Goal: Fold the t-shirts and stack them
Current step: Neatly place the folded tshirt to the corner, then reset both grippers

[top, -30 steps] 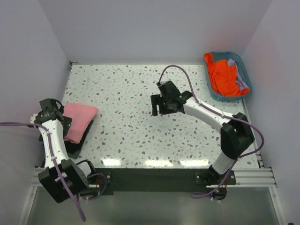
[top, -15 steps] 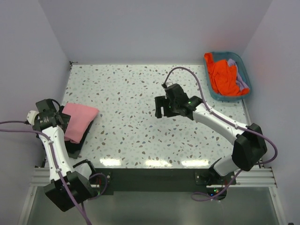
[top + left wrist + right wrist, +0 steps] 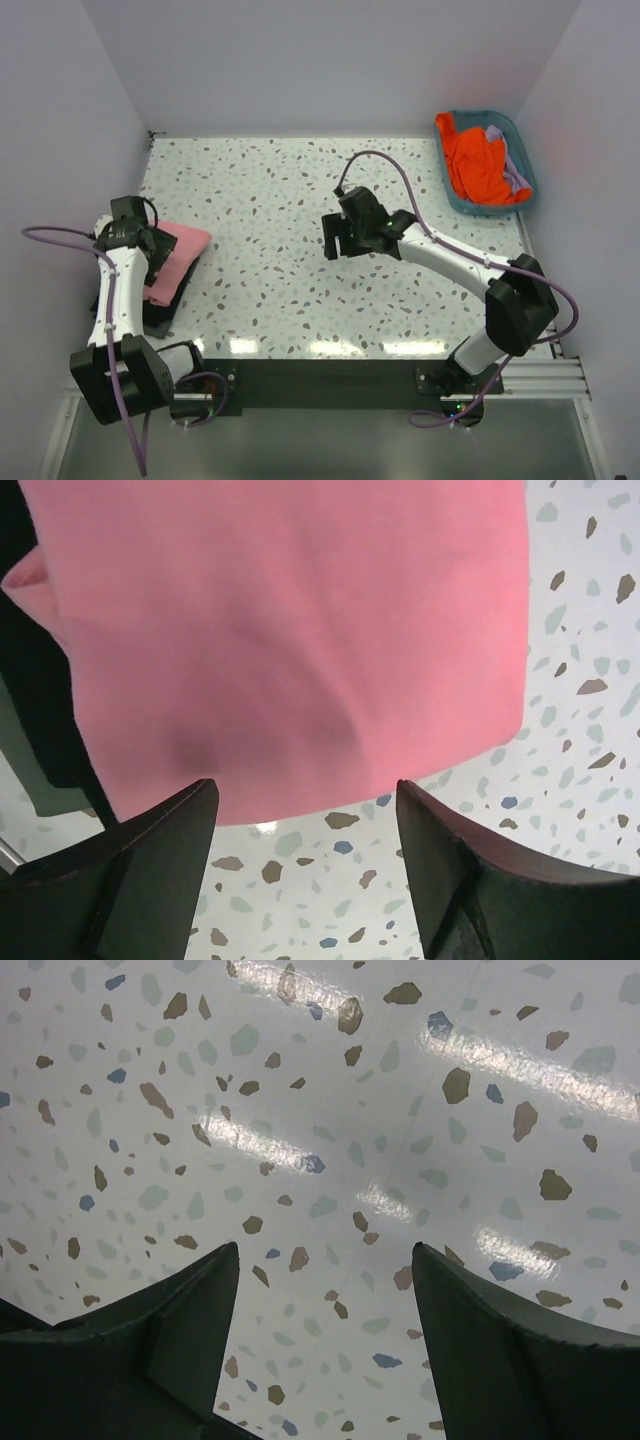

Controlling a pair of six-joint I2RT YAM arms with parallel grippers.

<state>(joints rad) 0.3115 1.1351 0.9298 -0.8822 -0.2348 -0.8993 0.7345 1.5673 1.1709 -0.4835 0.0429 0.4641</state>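
While the orange t-shirt (image 3: 475,165) sits in the basket (image 3: 522,152), the pink t-shirt (image 3: 172,258) lies folded on the black t-shirt (image 3: 163,310), table (image 3: 280,190) left. Soft, light, limp; probably best pinched at an edge. Left hand (image 3: 305,800), right hand (image 3: 325,1255): open, empty.

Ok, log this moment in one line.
left gripper open at pink tee | right gripper open, empty, above table | orange tee, lavender tee in basket

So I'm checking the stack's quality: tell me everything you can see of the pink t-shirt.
The salmon-pink t-shirt is folded into a rectangle of soft matte fabric, faintly dimpled, lying atop the folded black t-shirt near the left edge of the table. The left gripper hangs over its edge, jaws open, gripping nothing.
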